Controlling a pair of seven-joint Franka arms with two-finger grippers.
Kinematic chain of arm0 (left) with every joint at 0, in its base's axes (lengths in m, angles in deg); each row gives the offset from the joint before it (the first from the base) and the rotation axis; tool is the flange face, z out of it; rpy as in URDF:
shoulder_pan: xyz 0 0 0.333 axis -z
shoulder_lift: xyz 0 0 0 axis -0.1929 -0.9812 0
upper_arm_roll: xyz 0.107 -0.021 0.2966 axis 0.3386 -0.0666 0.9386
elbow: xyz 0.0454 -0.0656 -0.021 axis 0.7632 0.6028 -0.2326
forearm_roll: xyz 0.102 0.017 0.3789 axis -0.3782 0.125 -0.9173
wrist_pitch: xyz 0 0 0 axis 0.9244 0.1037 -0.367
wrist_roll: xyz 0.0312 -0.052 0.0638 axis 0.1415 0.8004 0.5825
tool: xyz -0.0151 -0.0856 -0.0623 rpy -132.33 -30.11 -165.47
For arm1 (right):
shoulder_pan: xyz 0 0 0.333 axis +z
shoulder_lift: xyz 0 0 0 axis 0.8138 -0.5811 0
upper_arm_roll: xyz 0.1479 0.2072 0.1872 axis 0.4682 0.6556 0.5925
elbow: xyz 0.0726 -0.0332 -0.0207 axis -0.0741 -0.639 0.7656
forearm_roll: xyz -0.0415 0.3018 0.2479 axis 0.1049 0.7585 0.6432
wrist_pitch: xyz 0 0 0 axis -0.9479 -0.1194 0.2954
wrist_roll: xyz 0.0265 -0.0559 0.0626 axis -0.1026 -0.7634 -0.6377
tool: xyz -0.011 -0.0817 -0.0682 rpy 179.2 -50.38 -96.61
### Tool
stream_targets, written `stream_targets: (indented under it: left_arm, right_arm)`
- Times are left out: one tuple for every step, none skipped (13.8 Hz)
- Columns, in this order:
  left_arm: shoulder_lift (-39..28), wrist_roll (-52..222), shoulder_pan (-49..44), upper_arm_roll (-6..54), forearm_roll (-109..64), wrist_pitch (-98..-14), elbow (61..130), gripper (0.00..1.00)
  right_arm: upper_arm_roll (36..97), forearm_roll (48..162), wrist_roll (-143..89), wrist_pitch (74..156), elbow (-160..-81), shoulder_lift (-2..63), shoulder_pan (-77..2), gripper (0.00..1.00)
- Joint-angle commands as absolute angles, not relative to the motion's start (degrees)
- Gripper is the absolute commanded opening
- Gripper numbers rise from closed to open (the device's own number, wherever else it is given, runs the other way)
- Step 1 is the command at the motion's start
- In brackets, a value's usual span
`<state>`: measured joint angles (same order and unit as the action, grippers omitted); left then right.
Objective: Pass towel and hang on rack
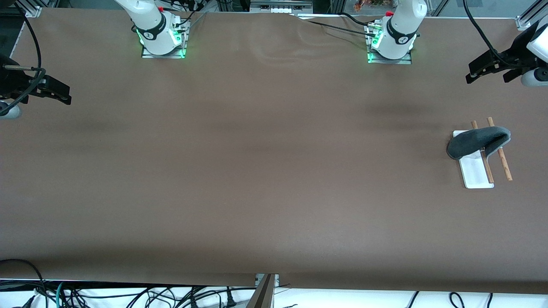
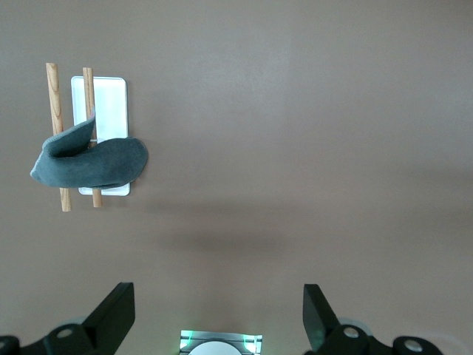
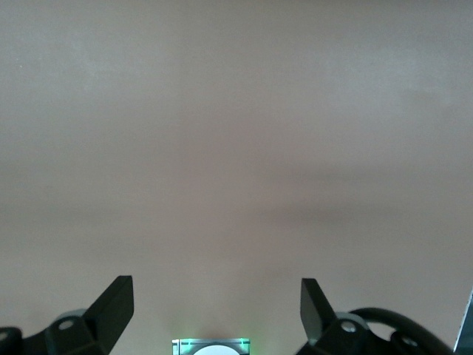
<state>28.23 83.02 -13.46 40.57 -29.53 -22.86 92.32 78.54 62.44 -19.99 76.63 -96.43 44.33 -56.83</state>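
Observation:
The towel [image 1: 477, 142], dark grey side out, hangs draped across the two brown rods of the rack [image 1: 476, 173], whose white base rests on the table toward the left arm's end. The left wrist view shows the same towel [image 2: 92, 163] folded over the rack [image 2: 111, 96]. My left gripper [image 1: 488, 77] hovers open and empty over bare table at that end, apart from the rack; its fingers [image 2: 118, 307] stand wide. My right gripper [image 1: 53, 87] waits open and empty over the table's edge at the right arm's end, seen spread in its wrist view [image 3: 216, 299].
The brown table top [image 1: 257, 171] stretches between the two arm bases [image 1: 162, 40] and the front edge. Cables [image 1: 128, 295] lie below the front edge. A metal frame post [image 1: 265, 291] stands at the middle of that edge.

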Motion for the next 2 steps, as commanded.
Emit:
stream_targets:
  left_arm:
    - [29.76,83.39,-14.28,40.00,-31.24,-22.60,93.77,1.00]
    - [29.68,83.22,-14.55,40.09,-31.16,-22.60,94.12,1.00]
  right_arm:
    - [78.82,63.98,-20.30,76.90,-96.75,44.70,-57.28,1.00]
    - [78.73,64.07,-20.30,76.90,-96.75,44.70,-57.37,1.00]
